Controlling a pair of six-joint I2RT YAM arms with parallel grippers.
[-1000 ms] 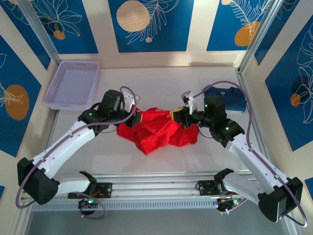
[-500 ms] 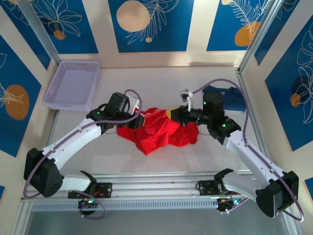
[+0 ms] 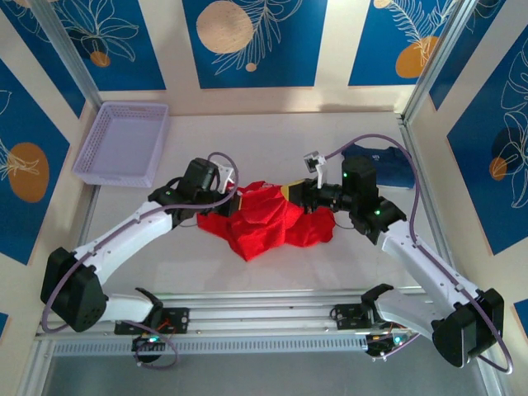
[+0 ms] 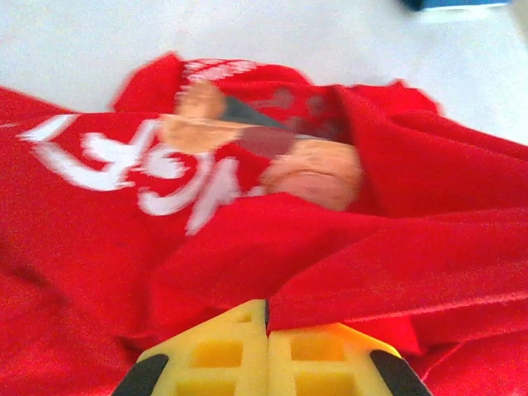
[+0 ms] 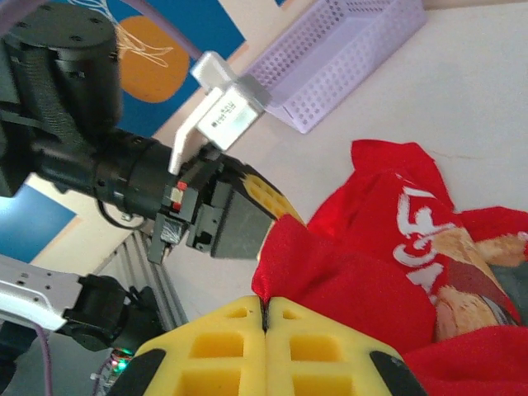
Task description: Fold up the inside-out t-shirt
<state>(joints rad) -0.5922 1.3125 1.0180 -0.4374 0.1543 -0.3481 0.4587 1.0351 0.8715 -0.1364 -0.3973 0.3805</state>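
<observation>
I see the red t-shirt lying crumpled in a heap at the middle of the table, between my two arms. The left gripper sits at the heap's 10 o'clock edge. In the left wrist view its yellow fingers are pressed together, with a fold of red cloth pinched at their tips. The right gripper meets the heap at about 1 o'clock. Its fingers are also closed, nipping a red edge. White lettering and a coloured print show on the bunched cloth. A purple basket stands at 10 o'clock, well apart from the shirt, and a dark blue garment lies at 2 o'clock.
</observation>
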